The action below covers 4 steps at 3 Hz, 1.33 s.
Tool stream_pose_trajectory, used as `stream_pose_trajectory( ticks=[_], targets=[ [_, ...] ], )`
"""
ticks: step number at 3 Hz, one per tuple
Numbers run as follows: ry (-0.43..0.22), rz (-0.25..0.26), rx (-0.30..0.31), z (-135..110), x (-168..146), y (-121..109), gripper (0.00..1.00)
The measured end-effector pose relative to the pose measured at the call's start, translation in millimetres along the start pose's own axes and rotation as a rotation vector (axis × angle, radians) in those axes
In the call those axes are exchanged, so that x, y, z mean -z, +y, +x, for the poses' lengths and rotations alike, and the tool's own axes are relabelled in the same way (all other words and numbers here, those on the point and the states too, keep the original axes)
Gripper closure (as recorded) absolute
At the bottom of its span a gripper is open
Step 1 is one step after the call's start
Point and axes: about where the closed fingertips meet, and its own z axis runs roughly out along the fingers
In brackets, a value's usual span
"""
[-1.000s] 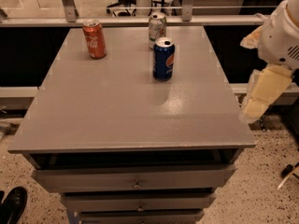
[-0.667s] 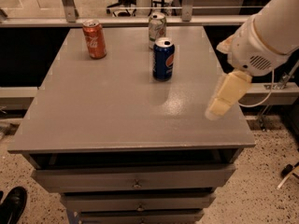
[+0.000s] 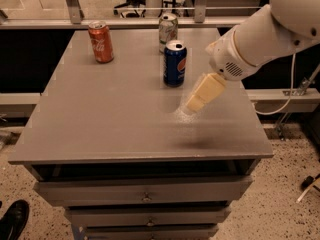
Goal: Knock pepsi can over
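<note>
Pepsi can (image 3: 175, 63) stands upright on the tabletop (image 3: 100, 114), its long axis vertical and its silver top facing up, with the round logo turned toward the right front. It sits in the far middle part of the surface, just in front of a pale can (image 3: 168, 31) that is also upright, and well apart from a red can (image 3: 101, 42) standing toward the far left. Compared with the earlier frames, none of the three cans has shifted, while the gripper (image 3: 192, 105) has swung in from beyond the right edge and now hangs over the tabletop, near the pepsi can and to its right front. It slants down and to the left from the white arm (image 3: 260, 34), its tip close above the surface beside a bright glare patch, and it is not touching the pepsi can. The jaws are fully open, and they grasp nothing. A faint shadow lies on the tabletop in front of the gripper.
</note>
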Motion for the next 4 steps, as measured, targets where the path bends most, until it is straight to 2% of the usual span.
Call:
stream_pose_trajectory(
  ticks=[2,3,4],
  targets=[
    [-0.229,0.039,-0.119,-38,-64,-47,0.00],
    [-0.294,0.023,-0.154,-47,-78,-52,0.00],
    [-0.348,-0.037,-0.185,-64,-79,-41,0.00]
  ],
)
